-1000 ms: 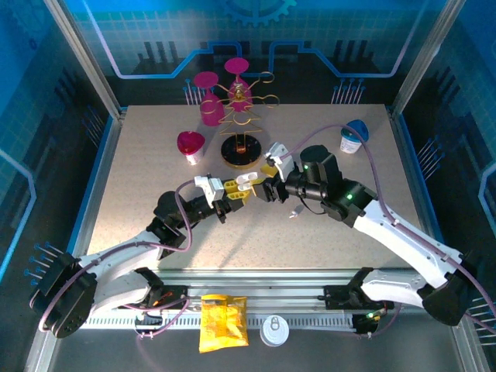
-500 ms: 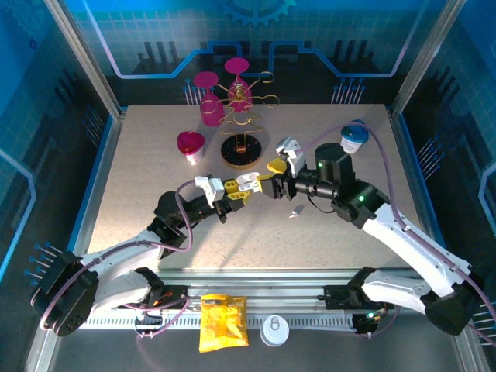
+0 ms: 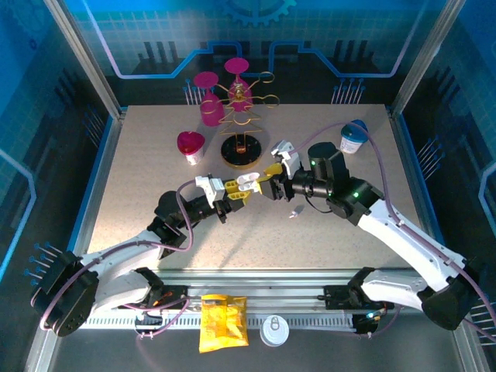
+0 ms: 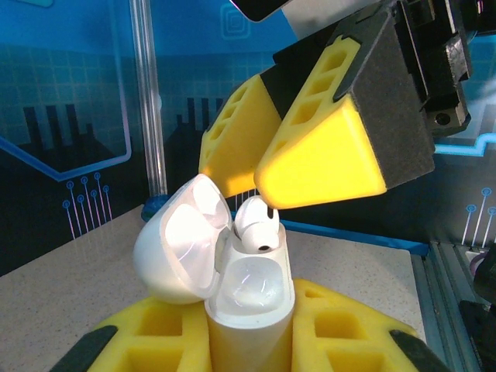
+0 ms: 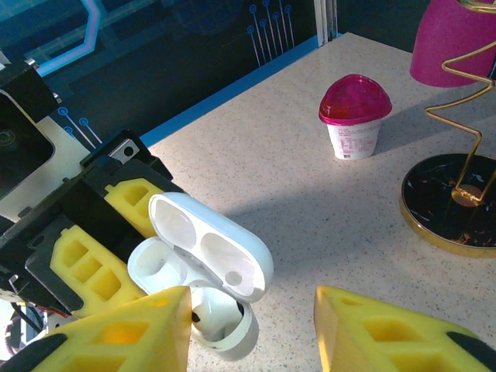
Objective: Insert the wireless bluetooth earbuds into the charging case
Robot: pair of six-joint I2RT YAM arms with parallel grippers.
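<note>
My left gripper (image 4: 252,337) is shut on the white charging case (image 4: 248,310), which stands upright between its yellow fingers (image 4: 349,333) with the lid (image 4: 182,240) swung open to the left. One white earbud (image 4: 256,223) sits in the case's far slot, its head standing above the rim; the near slot is bare. My right gripper (image 5: 252,310) hovers open just over the case (image 5: 205,240), its left finger (image 5: 124,333) right beside that earbud (image 5: 213,314). From above, both grippers (image 3: 235,191) (image 3: 270,184) meet at table centre. A small pale piece, apparently another earbud (image 3: 295,211), lies on the table.
A pink-lidded cup (image 3: 191,146) and a gold wire stand on a black base (image 3: 240,151) with pink glasses stand behind the grippers. A blue-lidded cup (image 3: 353,138) is at the back right. A yellow packet (image 3: 223,322) and a white lid (image 3: 273,331) lie on the near rail.
The right gripper drew back to the right from the case, then came in again over it, its jaws a little narrower. The left gripper held the case still.
</note>
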